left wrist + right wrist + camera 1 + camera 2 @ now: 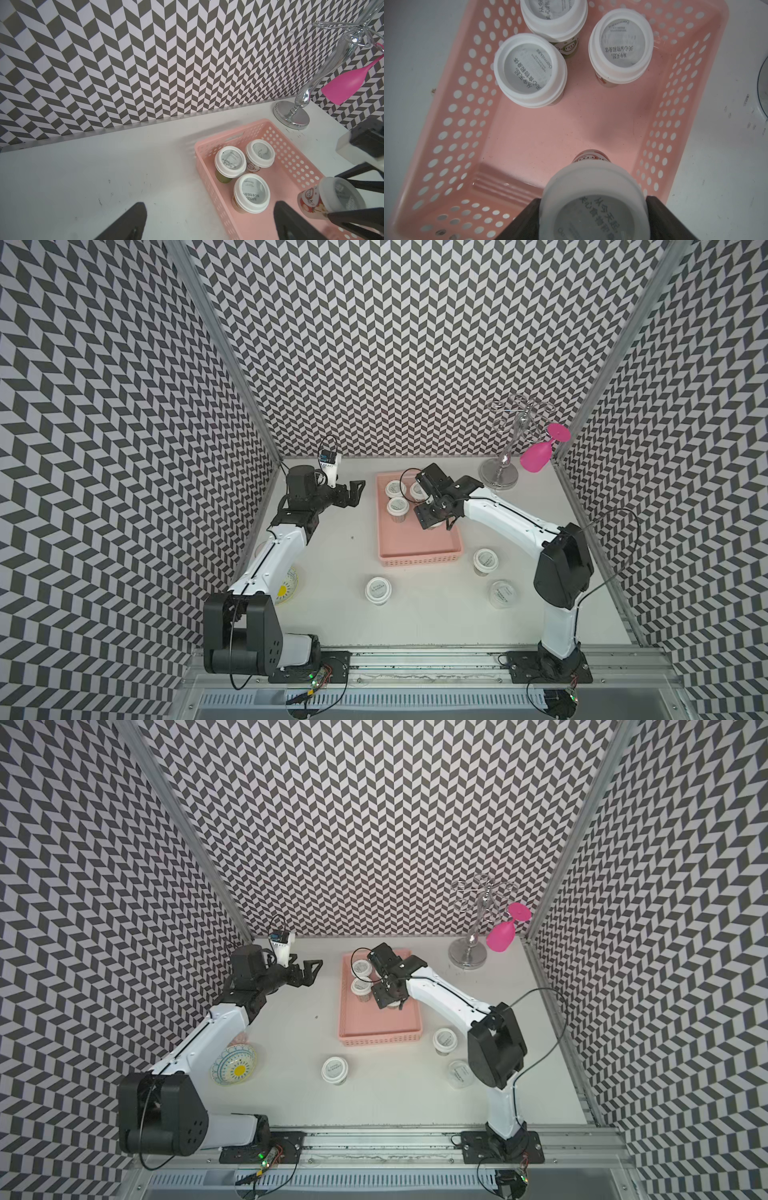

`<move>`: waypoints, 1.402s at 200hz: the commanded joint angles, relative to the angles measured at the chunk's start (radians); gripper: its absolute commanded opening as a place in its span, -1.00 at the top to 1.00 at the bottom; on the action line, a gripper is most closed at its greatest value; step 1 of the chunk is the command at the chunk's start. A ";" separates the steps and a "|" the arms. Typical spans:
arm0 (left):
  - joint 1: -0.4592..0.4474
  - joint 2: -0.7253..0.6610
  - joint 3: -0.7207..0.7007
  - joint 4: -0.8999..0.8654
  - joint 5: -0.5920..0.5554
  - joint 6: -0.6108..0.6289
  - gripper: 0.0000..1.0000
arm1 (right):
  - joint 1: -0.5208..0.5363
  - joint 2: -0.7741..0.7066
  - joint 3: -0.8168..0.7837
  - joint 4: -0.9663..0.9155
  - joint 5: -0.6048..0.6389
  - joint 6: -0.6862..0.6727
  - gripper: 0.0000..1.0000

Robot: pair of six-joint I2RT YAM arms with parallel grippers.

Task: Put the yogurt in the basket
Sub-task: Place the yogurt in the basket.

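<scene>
Right gripper [593,220]: clamped on a yogurt tub [309,200], with a dark finger [527,220] on each side just under its white lid.
Held tub, place: inside the basket's outline, about halfway along it and nearer the right wall than the left. Cannot tell whether its base touches the floor.
Left gripper [358,492]: jaws wide apart with nothing between them. It hangs over bare table left of the basket, pointing toward it.
Basket [419,562]: salmon-pink with perforated walls, lying mid-table with its long side running away from the robot.
In the basket, far end: three lidded tubs stand upright and close together. These are a green-sided tub [223,177], a brownish tub [251,193] and a red-printed tub [260,153].
On the table [332,556]: a white tub [378,590] sits in front of the basket. A second tub [485,561] is just off its near right corner. A translucent tub [503,593] lies nearer the robot, beside the right arm.
Periphery: a patterned bowl [232,1065] sits partly under the left arm. A chrome glass stand [498,479] in the far right corner has a pink wine glass [536,458] hanging upside down from it.
</scene>
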 commanded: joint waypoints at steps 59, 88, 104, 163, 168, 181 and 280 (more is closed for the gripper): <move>0.010 -0.028 -0.004 0.020 0.018 -0.003 -0.98 | -0.042 0.189 0.172 0.025 -0.037 -0.035 -0.54; 0.009 -0.022 -0.009 0.028 0.018 -0.003 -0.98 | -0.056 0.238 0.223 0.013 -0.042 -0.039 -0.54; 0.010 -0.025 -0.006 0.024 0.022 -0.005 -0.98 | -0.061 0.258 0.240 0.014 -0.060 -0.039 -0.54; 0.013 -0.023 -0.003 0.019 0.022 -0.005 -0.98 | -0.063 0.322 0.308 -0.002 -0.067 -0.048 -0.55; 0.015 -0.021 -0.003 0.018 0.019 -0.004 -0.98 | -0.064 0.325 0.311 -0.001 -0.068 -0.049 -0.55; 0.017 -0.019 -0.006 0.025 0.018 -0.003 -0.98 | -0.065 0.333 0.321 -0.006 -0.068 -0.050 -0.56; 0.023 -0.022 -0.005 0.021 0.021 -0.005 -0.98 | -0.066 0.269 0.308 -0.020 -0.083 -0.054 -0.78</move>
